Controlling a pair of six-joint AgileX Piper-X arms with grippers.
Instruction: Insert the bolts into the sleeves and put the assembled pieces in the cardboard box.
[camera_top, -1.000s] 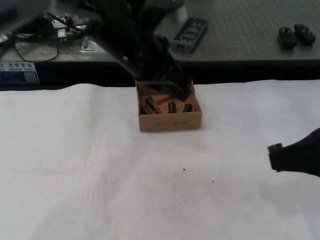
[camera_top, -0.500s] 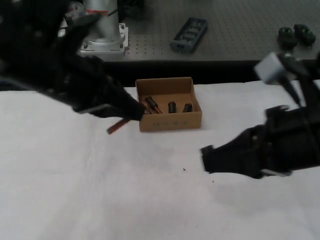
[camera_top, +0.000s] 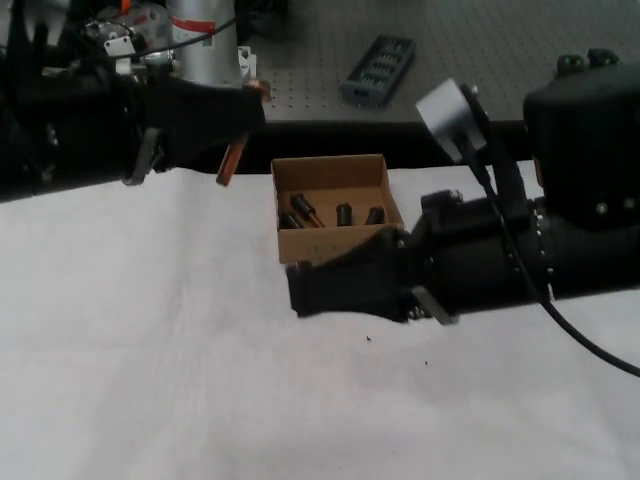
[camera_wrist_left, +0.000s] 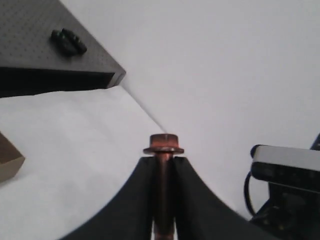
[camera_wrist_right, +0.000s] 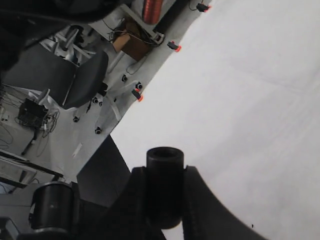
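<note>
The cardboard box (camera_top: 328, 172) stands on the white cloth at mid table, with several dark assembled pieces (camera_top: 343, 213) inside. My left gripper (camera_top: 240, 125) hangs up and to the left of the box, shut on a copper bolt (camera_top: 231, 162). In the left wrist view the bolt (camera_wrist_left: 163, 150) stands between the fingertips (camera_wrist_left: 144, 172), head outward. My right gripper (camera_top: 300, 288) lies just in front of the box, shut on a black sleeve (camera_wrist_right: 164, 175) whose open end points away from the wrist. The copper bolt (camera_wrist_right: 152, 9) also appears at the top edge of the right wrist view.
The white cloth (camera_top: 150, 380) covers the bench. Behind it, on a dark perforated plate, sit a black rack (camera_top: 379, 68), a metal post base (camera_top: 205, 45) and two green-black parts (camera_top: 592, 62). The right arm's body (camera_top: 520, 255) blocks the area right of the box.
My left gripper has risen from beside the box to up and left, carrying the bolt. My right arm has swept in from the right edge to just in front of the box.
</note>
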